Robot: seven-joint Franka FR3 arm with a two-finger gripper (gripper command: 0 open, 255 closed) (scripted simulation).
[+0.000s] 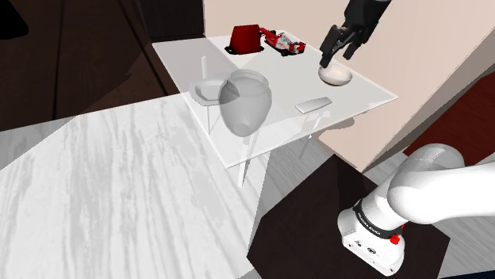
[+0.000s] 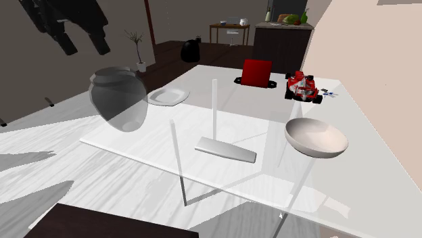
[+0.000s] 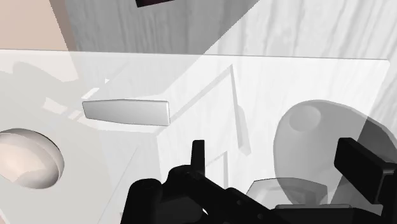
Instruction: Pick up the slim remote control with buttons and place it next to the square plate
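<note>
My jaws stand apart with nothing between them, hanging in the air well above the tabletop (image 1: 366, 94). In the shoulder view they line up with a pale bowl (image 1: 335, 74), though I touch nothing.

The slim remote control (image 3: 127, 111) is a plain light-grey slab; I cannot make out any buttons. It lies flat on the translucent white tabletop, untouched, near the edge closest to my stand. The bowl is on one side of it and a big translucent grey vase (image 3: 318, 146) is on the other.

In the second exterior view the remote control (image 2: 226, 150) sits well apart from the square plate (image 2: 168, 97). That plate is small and white, and lies flat towards the far side. The vase (image 2: 120, 98) shows just beside the plate. In the shoulder view the vase (image 1: 244, 99) comes between the plate (image 1: 208, 87) and the remote control (image 1: 312, 104).

At the far end of the tabletop a red boxy thing (image 1: 246, 37) stands next to a red toy car (image 1: 283, 41), both well clear of the remote control.
</note>
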